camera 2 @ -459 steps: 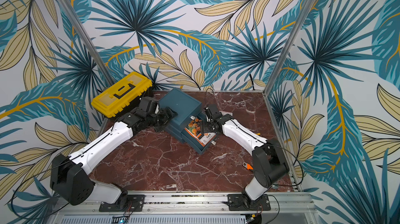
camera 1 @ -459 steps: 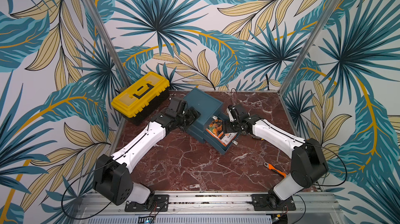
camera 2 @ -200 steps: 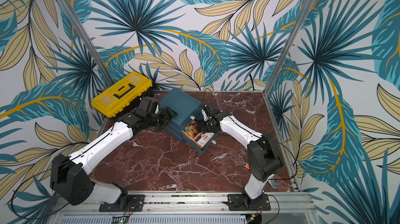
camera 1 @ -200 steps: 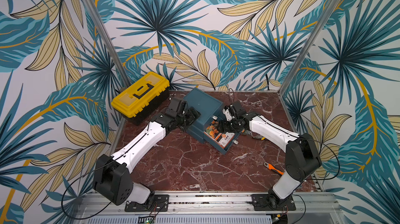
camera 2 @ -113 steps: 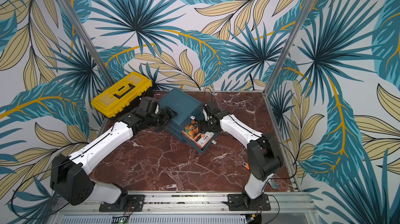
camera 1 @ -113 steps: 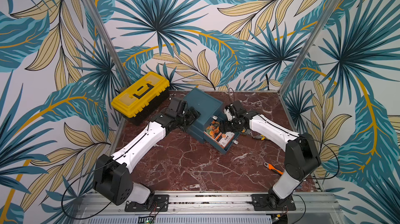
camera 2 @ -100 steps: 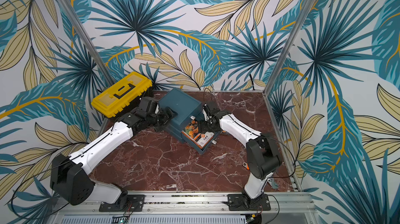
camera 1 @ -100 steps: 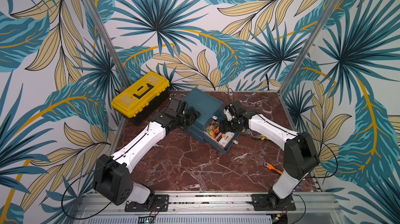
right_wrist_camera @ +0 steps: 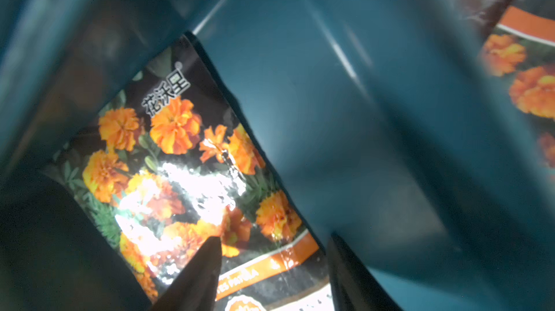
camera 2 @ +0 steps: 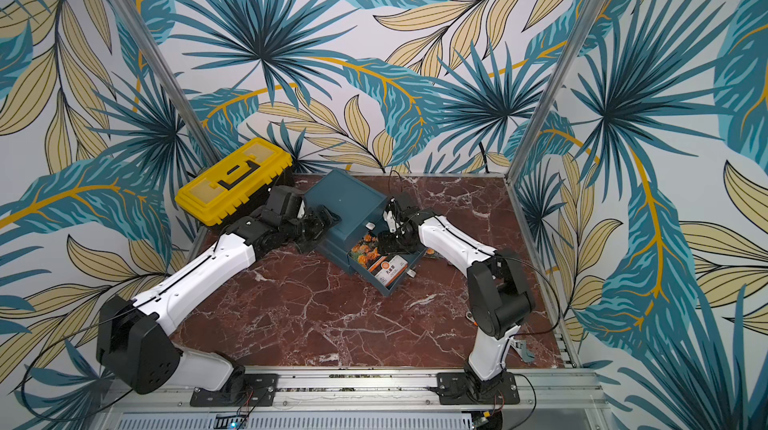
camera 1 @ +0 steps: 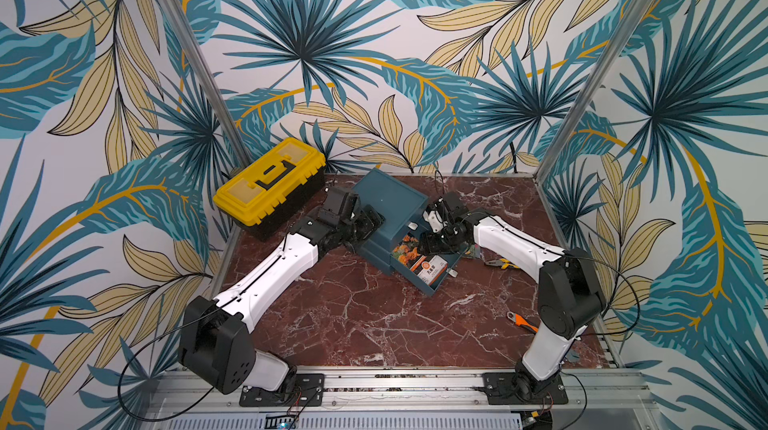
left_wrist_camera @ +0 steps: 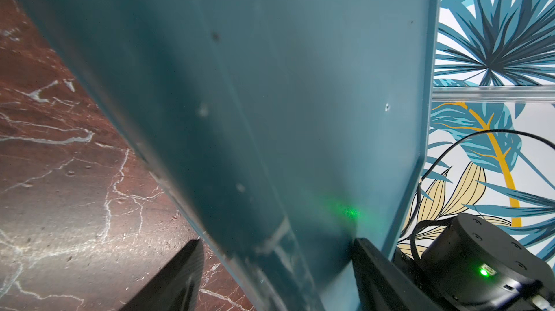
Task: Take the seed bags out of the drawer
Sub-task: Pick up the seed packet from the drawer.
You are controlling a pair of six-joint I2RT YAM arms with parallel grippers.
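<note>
A teal cabinet (camera 1: pixel 390 195) (camera 2: pixel 345 199) stands mid-table with its bottom drawer (camera 1: pixel 436 287) pulled out. A seed bag lies flat inside, with orange flowers (camera 1: pixel 409 250) (right_wrist_camera: pixel 180 156) and an orange-and-white lower end. My right gripper (camera 1: pixel 432 243) (right_wrist_camera: pixel 274 243) reaches down into the drawer, open, its fingers either side of the flower bag's edge next to the drawer wall. One more seed bag (right_wrist_camera: pixel 534 90) lies outside that wall. My left gripper (camera 1: pixel 370 224) (left_wrist_camera: pixel 279 261) is open and straddles the cabinet's side corner (left_wrist_camera: pixel 270 144).
A yellow toolbox (camera 1: pixel 270 183) sits at the back left beside the left arm. Yellow-handled pliers (camera 1: pixel 500 264) lie right of the drawer under the right arm. An orange-handled tool (camera 1: pixel 521 322) rests near the right arm's base. Patterned walls enclose the marble table (camera 1: pixel 353 324).
My right gripper has come from the drawer's right side down into it over the flower bag, and its jaws have narrowed. The left arm and cabinet have not moved.
</note>
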